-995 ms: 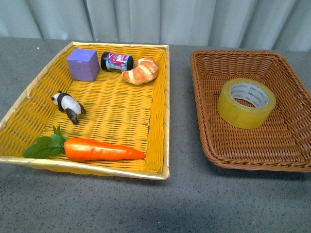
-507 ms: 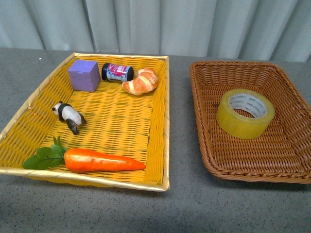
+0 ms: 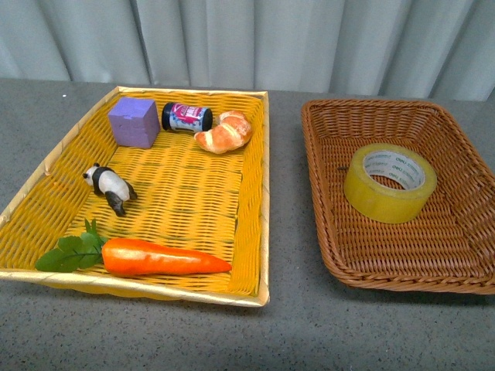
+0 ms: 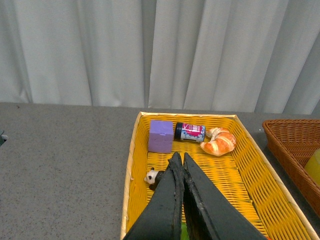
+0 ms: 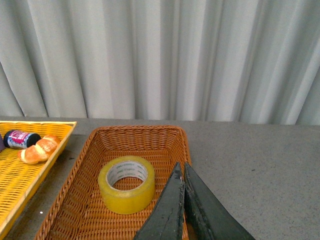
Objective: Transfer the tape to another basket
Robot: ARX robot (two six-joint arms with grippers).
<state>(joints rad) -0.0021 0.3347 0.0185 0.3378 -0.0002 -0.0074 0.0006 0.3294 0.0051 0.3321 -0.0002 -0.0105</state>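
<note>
In the front view neither arm shows. Nearest on the grey counter, the yellow basket holds a carrot along its near edge, with a toy panda just beyond it. At that basket's far end stand a purple cube, a small jar lying on its side and a croissant touching the jar.

To the right, apart from the yellow one, sits the brown basket. The tape lies flat inside it, core opening up, towards its far half, touching neither end effector.

The left end effector is held level short of the yellow basket's near side, fingers pressed together, holding nothing. The right end effector is held level short of the brown basket's near side, likewise closed and empty. A pale curtain backs the scene.
</note>
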